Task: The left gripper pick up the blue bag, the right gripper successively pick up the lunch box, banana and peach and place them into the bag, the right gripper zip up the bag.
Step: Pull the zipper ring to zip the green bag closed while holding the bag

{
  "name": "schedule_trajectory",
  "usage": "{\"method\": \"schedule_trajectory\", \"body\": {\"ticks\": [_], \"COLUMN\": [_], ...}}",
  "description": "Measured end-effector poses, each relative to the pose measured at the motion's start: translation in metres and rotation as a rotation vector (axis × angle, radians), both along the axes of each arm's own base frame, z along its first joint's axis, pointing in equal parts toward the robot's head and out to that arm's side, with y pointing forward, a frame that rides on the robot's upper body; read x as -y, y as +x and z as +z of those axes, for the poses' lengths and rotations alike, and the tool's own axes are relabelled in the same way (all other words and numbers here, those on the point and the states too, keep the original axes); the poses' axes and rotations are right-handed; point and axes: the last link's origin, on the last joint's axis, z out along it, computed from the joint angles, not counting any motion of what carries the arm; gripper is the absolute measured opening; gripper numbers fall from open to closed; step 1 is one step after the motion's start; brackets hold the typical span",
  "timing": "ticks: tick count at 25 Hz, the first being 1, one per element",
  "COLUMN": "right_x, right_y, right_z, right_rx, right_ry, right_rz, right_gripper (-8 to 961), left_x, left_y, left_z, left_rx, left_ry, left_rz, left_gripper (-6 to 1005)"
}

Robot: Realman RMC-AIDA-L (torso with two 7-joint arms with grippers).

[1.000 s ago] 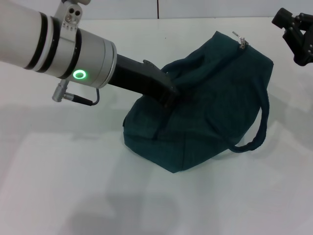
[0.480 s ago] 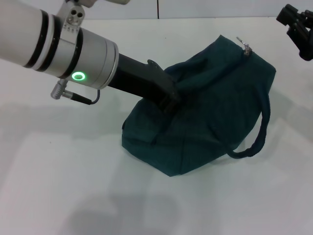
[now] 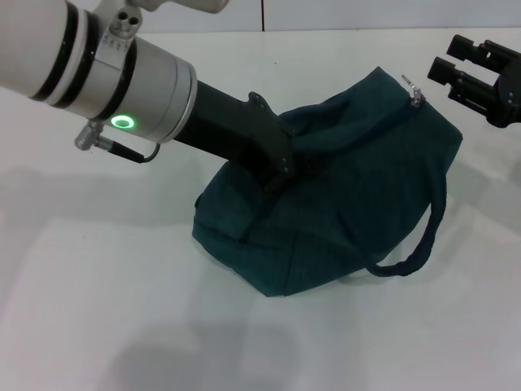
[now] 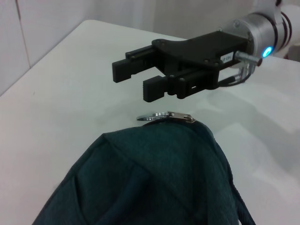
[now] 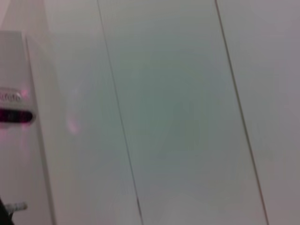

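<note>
From the head, the blue bag (image 3: 342, 195) slumps on the white bench (image 3: 98, 309), the left gripper (image 3: 285, 167) clamped on its bunched top fabric while its arm hides the bag's far-left shoulder. The right gripper (image 3: 446, 69) hovers parted just beside the zipper pull (image 3: 417, 91). The left wrist view shows that gripper (image 4: 140, 77) spread just above the ring (image 4: 154, 117). The right wrist view shows mostly pale wall panels (image 5: 178, 117).

I'm seeing open white tabletop (image 3: 98, 285) lying all around the slumped dark teal-blue fabric bag (image 3: 342, 220), so passage near me and to the left is staying free. The black left gripper (image 3: 281, 167) and its thick silver arm are blocking the bag's left flank. Beside the metal zipper ring (image 4: 157, 116), the black two-fingered right gripper (image 4: 136, 79) is hovering with parted fingers, leaving only a thin gap above the bag's top.
</note>
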Motion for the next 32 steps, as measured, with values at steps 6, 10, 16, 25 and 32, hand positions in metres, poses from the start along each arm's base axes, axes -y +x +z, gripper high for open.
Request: {"method": "schedule_trajectory", "body": {"ticks": [6, 10, 16, 25, 32], "right_x": [0.000, 0.000, 0.000, -0.002, -0.003], "right_y": [0.000, -0.001, -0.006, -0.009, -0.009], "right_z": [0.010, 0.010, 0.004, -0.007, -0.015], "right_rx": [0.022, 0.028, 0.032, 0.067, 0.089], "right_ry": [-0.022, -0.031, -0.055, -0.087, -0.104], "right_rz": [0.005, 0.007, 0.024, 0.028, 0.018], "right_gripper": [498, 555, 555, 555, 548], "left_x": [0.000, 0.000, -0.001, -0.002, -0.002], "left_y": [0.000, 0.001, 0.000, 0.000, 0.001], "left_z": [0.002, 0.002, 0.001, 0.000, 0.000], "left_rx": [-0.007, -0.011, -0.026, -0.026, -0.024], "left_ry": [-0.005, -0.005, 0.002, 0.004, 0.008], "left_rz": [-0.021, -0.026, -0.027, -0.030, -0.036], "left_gripper": [67, 66, 66, 64, 63]}}
